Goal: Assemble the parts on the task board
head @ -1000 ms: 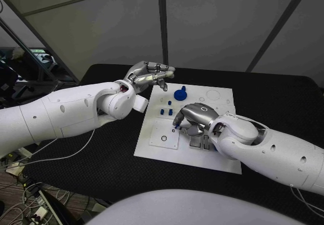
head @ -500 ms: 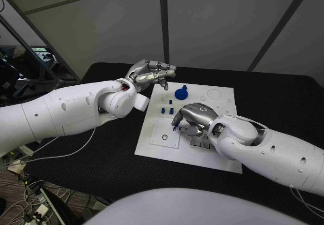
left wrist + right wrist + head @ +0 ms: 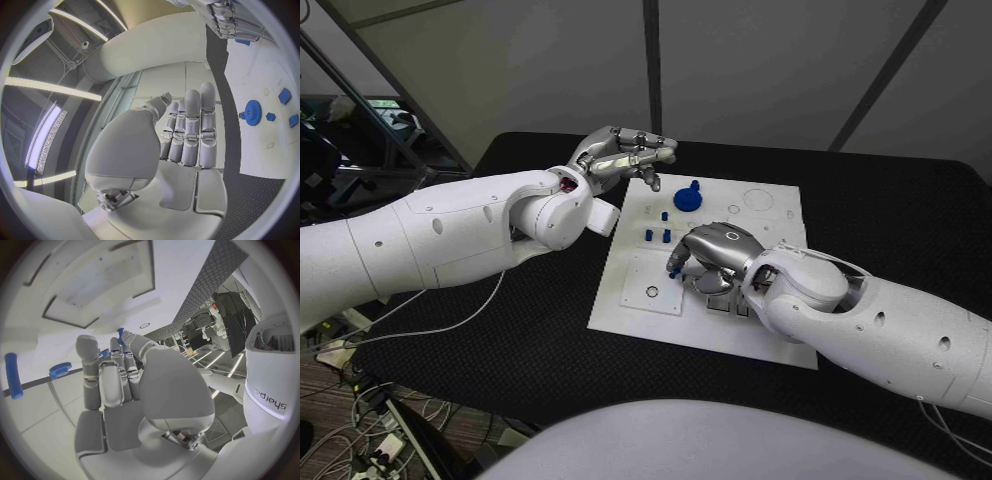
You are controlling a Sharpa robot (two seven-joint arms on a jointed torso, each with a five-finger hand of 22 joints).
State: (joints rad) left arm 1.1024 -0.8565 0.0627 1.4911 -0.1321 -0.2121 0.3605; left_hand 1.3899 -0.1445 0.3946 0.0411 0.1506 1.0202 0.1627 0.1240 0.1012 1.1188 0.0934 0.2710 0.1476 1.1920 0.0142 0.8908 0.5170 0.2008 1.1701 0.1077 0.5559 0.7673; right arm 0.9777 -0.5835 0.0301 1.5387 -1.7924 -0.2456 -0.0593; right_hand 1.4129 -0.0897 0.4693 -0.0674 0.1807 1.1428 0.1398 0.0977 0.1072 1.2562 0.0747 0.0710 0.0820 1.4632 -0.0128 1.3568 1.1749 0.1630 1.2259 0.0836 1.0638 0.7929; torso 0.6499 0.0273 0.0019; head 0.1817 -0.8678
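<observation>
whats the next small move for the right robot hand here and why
Probably a slight lowering of the right robot hand so the small blue part at its fingertips goes into a hole in the white plate. It hangs curled, palm down, over the middle of the task board, and how firmly it holds the part is unclear. The left robot hand hovers at the board's far edge, holding nothing.

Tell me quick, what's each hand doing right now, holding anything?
Left hand: holds nothing, fingers loosely apart, above the task board's far edge.
Right hand: over the board with a small blue part at its fingertips; a firm grip cannot be told.
</observation>
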